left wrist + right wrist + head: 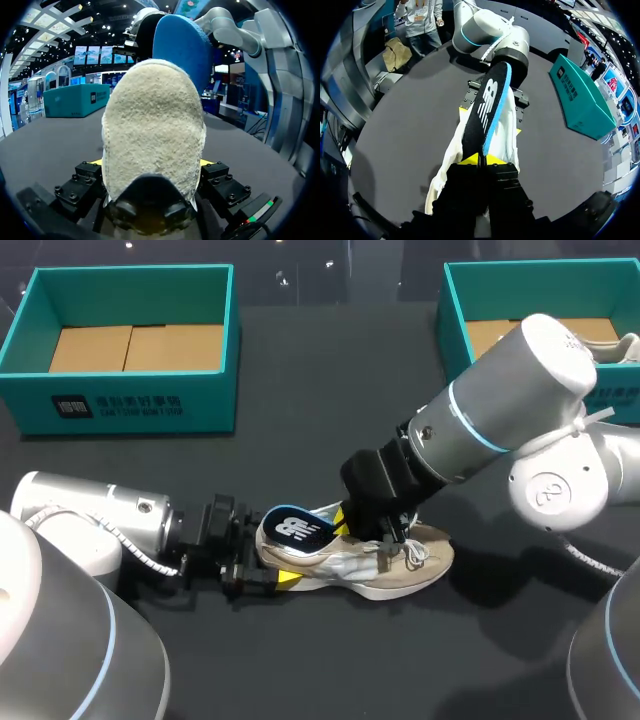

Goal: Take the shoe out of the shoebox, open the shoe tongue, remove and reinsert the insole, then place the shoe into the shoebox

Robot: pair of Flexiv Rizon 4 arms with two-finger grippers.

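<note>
L pincer [252, 562] clamped on heel of shoe [400, 570], arm low, near-level. Shoe's out, on table [330, 420], mid. Insole [295, 528] half out, tilted up; R pincer [481, 159] pinching it, arm angled down. Pulling or reseating, can't tell. Boxing left. Shoebox [128, 400] far left.

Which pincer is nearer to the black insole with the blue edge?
Right. The right pincer grips one end of the black, blue-edged insole; the left pincer only clamps the heel of the beige shoe below it.
</note>
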